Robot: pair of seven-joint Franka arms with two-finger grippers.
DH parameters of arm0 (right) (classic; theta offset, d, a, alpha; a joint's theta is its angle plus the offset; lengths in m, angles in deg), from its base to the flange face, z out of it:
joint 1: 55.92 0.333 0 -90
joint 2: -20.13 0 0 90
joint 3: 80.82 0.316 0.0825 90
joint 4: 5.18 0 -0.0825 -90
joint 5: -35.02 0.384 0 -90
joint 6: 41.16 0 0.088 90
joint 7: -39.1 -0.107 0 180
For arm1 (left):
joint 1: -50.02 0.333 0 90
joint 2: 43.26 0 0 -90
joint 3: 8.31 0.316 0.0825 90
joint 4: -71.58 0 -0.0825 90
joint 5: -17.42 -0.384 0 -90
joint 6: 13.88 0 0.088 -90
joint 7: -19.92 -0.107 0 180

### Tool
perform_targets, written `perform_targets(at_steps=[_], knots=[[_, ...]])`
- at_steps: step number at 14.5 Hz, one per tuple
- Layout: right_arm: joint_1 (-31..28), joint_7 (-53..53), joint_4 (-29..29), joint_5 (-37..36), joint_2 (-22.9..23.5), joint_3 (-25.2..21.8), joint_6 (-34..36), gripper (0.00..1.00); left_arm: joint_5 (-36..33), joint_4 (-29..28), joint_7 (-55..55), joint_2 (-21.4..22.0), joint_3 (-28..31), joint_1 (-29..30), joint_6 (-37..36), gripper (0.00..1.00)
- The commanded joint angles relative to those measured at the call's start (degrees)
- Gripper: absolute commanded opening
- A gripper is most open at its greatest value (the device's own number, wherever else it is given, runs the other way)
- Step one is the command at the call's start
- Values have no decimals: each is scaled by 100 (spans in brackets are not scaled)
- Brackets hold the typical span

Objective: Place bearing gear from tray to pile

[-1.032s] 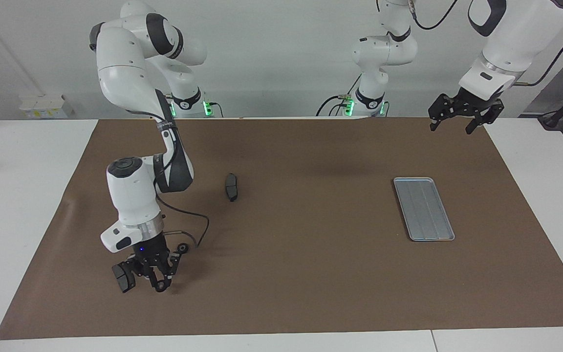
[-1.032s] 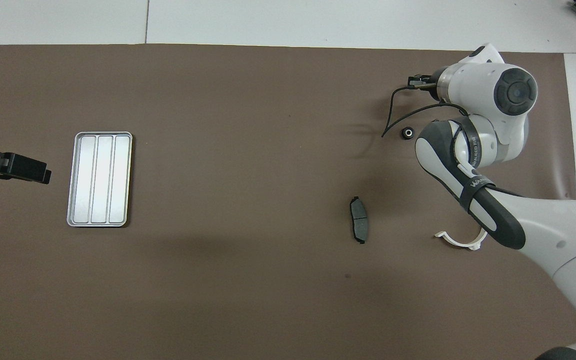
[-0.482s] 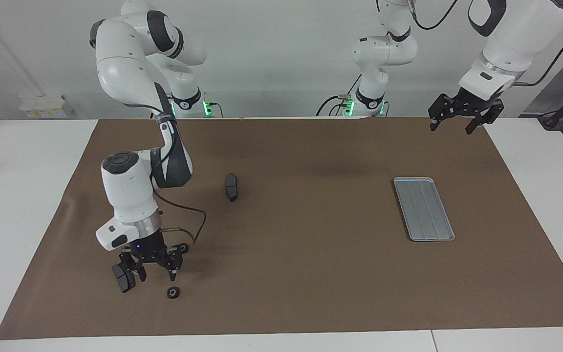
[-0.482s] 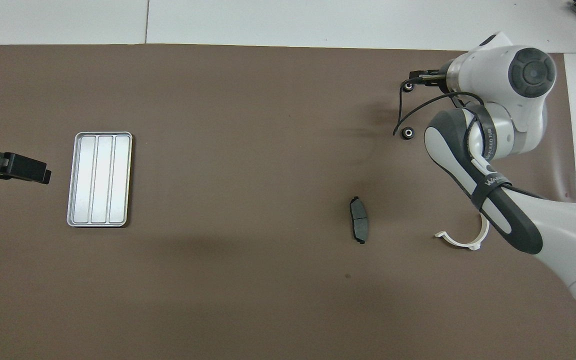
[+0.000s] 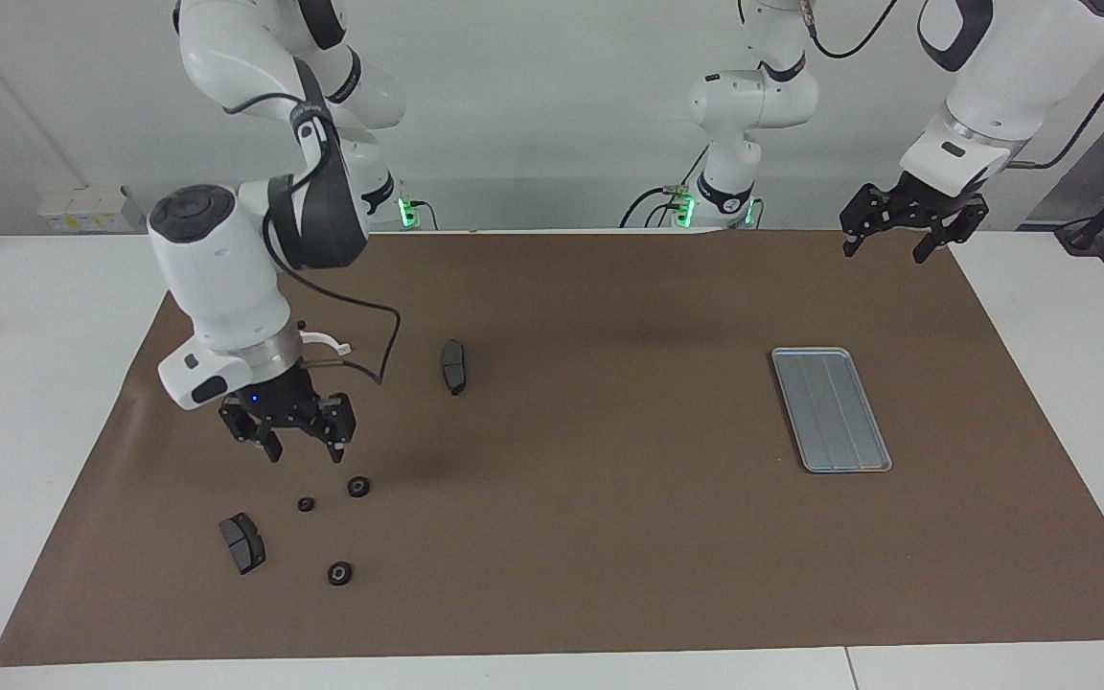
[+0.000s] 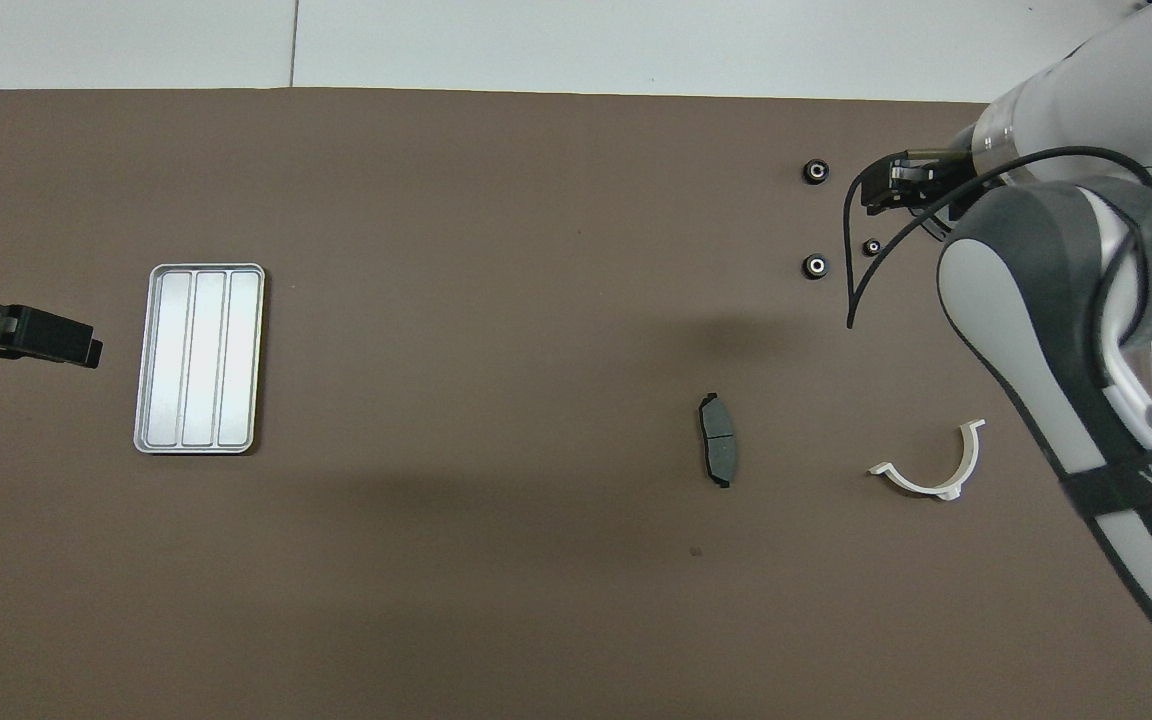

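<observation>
The silver-grey tray (image 5: 830, 409) lies empty on the brown mat toward the left arm's end; it also shows in the overhead view (image 6: 199, 358). Three small black gears lie spread apart toward the right arm's end: one (image 5: 340, 573) farthest from the robots, one (image 5: 357, 487) and a smaller one (image 5: 306, 504) nearer. They also show from overhead (image 6: 815, 171), (image 6: 816, 265), (image 6: 872, 247). My right gripper (image 5: 304, 450) is open and empty, raised over the mat just above the gears. My left gripper (image 5: 885, 251) is open, empty and waits in the air over the mat's corner, near the tray.
One dark grey brake pad (image 5: 242, 542) lies beside the gears, another (image 5: 454, 366) nearer the table's middle. A white half-ring bracket (image 6: 931, 470) lies nearer to the robots than the gears. The brown mat (image 5: 609, 537) covers most of the white table.
My right gripper has let go of a gear, which now lies on the mat, and has risen up and back toward the robots. The left arm has not moved.
</observation>
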Motion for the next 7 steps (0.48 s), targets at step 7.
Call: perform_targets(at_steps=[7], knots=[[-394, 435, -220, 766, -1353, -59, 1672, 100, 42, -48, -79, 89, 6, 46, -73, 100]])
